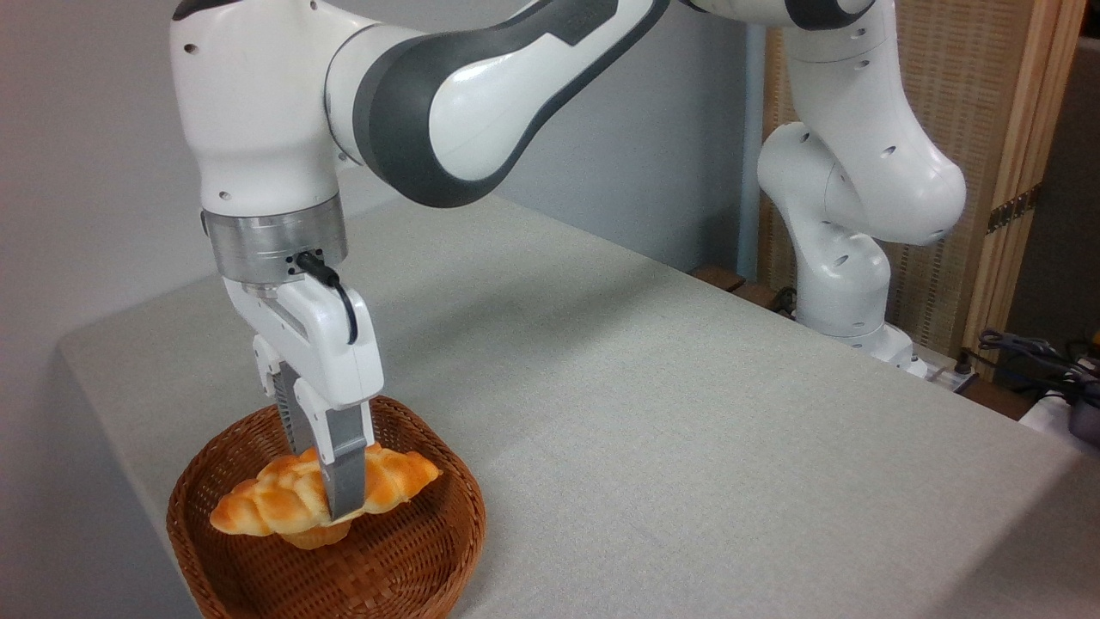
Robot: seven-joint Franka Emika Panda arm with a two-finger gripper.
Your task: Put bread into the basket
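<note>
While I hang over the near left corner of the table: my gripper (331, 481) is clenched across the middle of the elongated braided golden-orange loaf (284, 503), one finger on its near side, the other behind it.
Bread position: held level inside the rim of the round brown woven wicker basket (404, 559); I cannot tell whether its underside touches the weave or sits just above it.
Basket position: near left on the grey cloth-covered table (687, 413), close to the edge.
Handling: I judge the loaf light and somewhat soft; its glossy plaited top looks slippery, so a hard squeeze could dent it and a loose one could let it slide.
Hold point: the middle is the right place, since the pointed ends taper and would tip or twist out.
Task stage: by my reading nearly done; lowering and letting go remain.
Risk: dragging the loaf as the fingers part.
</note>
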